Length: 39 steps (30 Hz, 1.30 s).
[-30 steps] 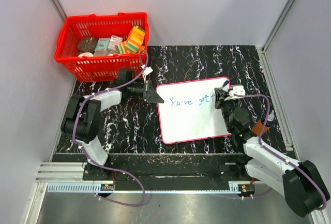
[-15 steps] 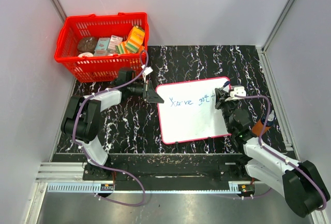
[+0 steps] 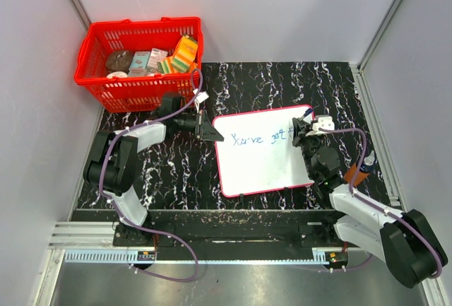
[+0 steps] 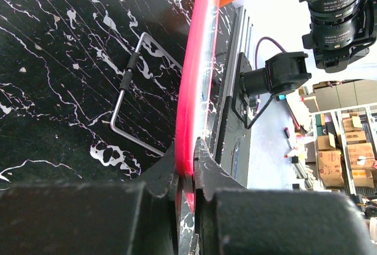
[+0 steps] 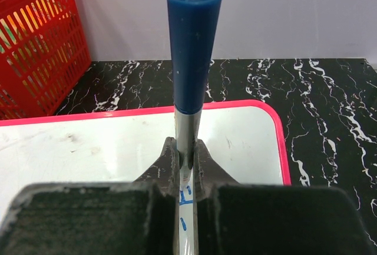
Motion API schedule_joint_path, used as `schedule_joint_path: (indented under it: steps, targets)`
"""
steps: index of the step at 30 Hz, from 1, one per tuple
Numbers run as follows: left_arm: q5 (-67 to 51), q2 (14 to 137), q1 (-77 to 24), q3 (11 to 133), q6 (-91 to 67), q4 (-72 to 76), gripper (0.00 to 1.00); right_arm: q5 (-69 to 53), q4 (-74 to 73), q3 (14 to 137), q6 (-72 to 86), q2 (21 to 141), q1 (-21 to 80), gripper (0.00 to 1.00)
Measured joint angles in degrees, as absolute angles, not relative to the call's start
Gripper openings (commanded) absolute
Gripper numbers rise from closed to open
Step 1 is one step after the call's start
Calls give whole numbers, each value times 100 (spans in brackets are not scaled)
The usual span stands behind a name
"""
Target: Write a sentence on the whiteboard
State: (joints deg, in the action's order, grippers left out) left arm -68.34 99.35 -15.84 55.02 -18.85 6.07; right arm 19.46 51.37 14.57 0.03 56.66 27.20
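The whiteboard (image 3: 261, 161), white with a thin red frame, lies tilted at the middle of the black marbled table. Blue handwriting, the sentence (image 3: 263, 137), runs in one line across its upper half. My left gripper (image 3: 212, 133) is shut on the board's left edge; the left wrist view shows the red frame (image 4: 197, 72) pinched between the jaws of that gripper (image 4: 187, 155). My right gripper (image 3: 302, 131) is at the right end of the writing. It (image 5: 185, 155) is shut on a blue-capped marker (image 5: 193, 43), which stands upright over the whiteboard (image 5: 88, 149) above fresh blue strokes (image 5: 185, 196).
A red basket (image 3: 95, 73) with packets and cans stands at the back left. An orange object (image 3: 353, 175) lies right of the board by my right arm. A bent metal rod (image 4: 126, 84) lies beside the board's edge. Grey walls close in both sides.
My right gripper with the marker has shifted slightly at the right end of the writing. The left gripper and the board have not moved.
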Motion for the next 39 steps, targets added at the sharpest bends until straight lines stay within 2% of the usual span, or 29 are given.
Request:
schedule_joint_path:
  steps: [8,17,33,39]
  targets:
    - [-6834,9929,-1584,5502,-1883,604,0,1942,5096,1450,3,5599,2714,0]
    - [-6834,9891,-1597,5502,-1837,591,0,1892,4493,1232,34,4941,2694,0]
    - [-6829,9891,-1597,5516,-1824,548,0,1859,4383,1175,180,4836,2694,0]
    - [-6740,9891,-1619,5841,-1420,-198,0,1846,4412,1330,128,4965,2694,0]
